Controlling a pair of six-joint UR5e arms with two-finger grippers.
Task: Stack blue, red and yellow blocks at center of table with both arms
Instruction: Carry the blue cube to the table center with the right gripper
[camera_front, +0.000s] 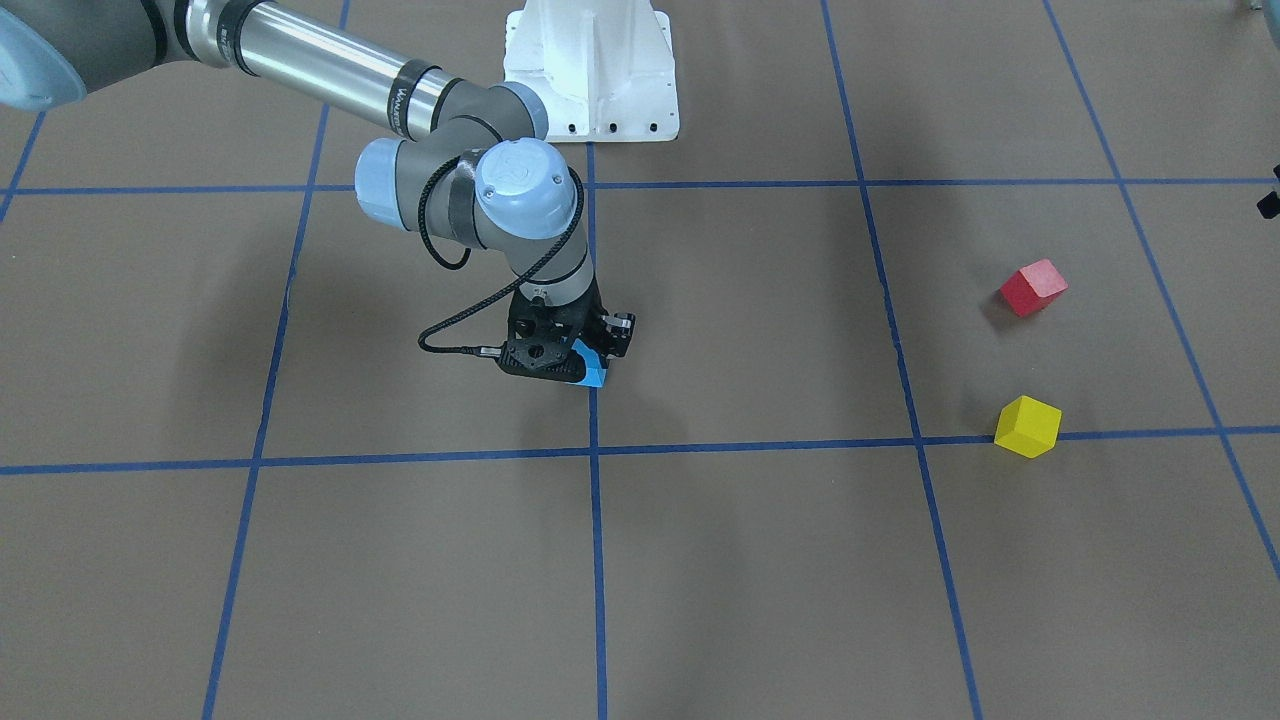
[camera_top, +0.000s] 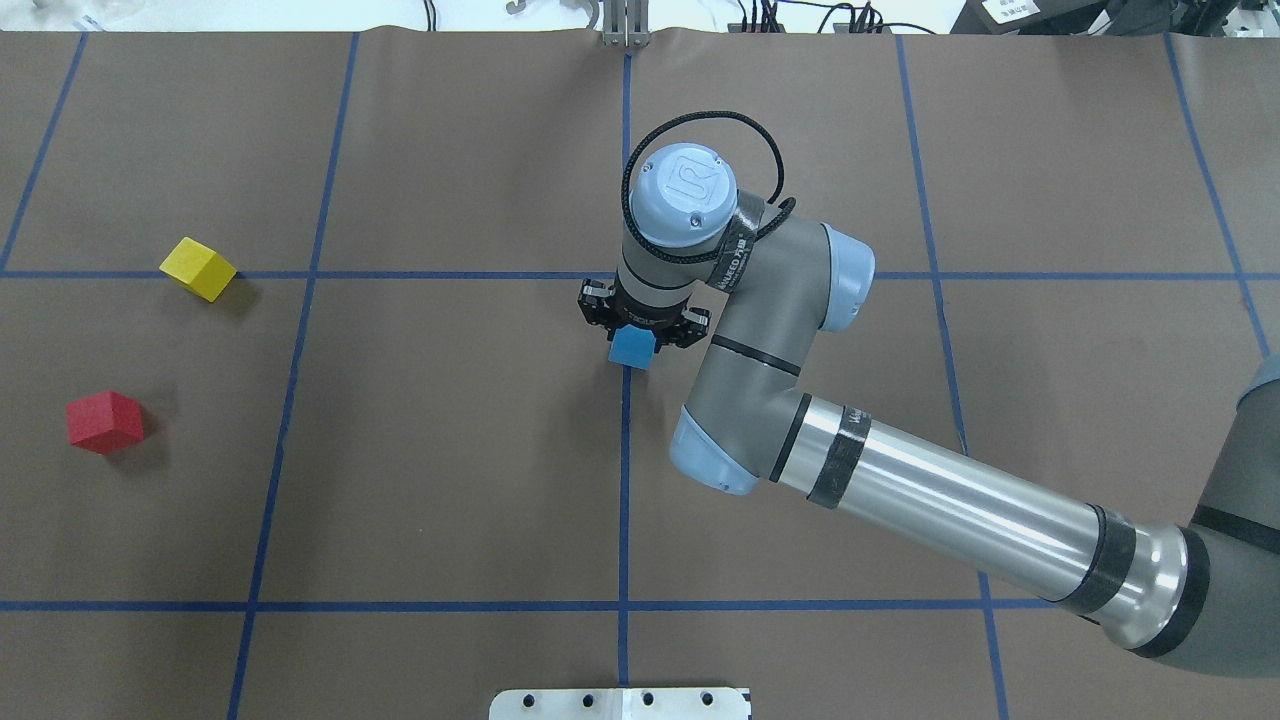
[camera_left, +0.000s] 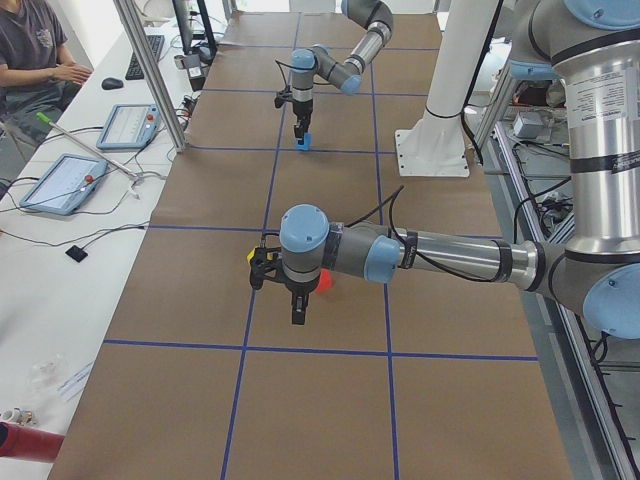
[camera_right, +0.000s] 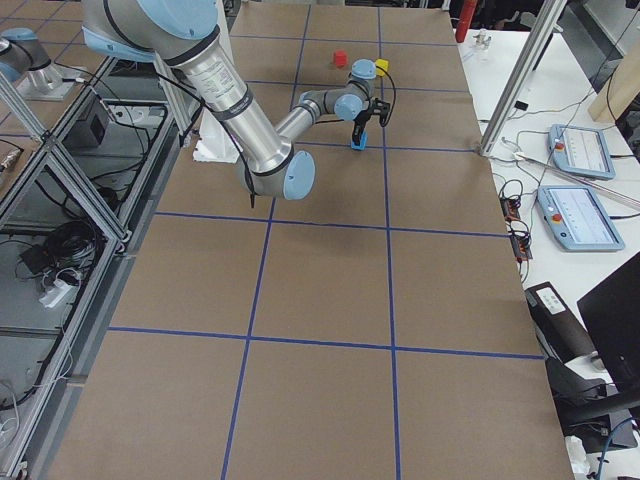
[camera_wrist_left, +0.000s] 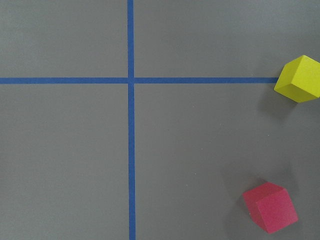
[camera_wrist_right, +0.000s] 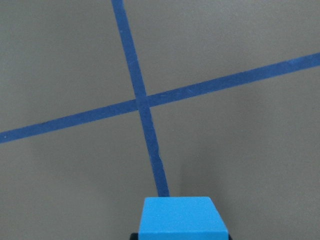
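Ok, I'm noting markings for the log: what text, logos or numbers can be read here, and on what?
"UR": logo on the round blue cap at the arm's wrist.
Lettering on the forearm's black band: too blurred to read.
Lettering on the wrist's black strap: too blurred to read.
No markings show on the blue block, red block or yellow block.

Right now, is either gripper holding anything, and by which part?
Right gripper holds the blue block by two opposite sides. Left gripper: cannot tell.
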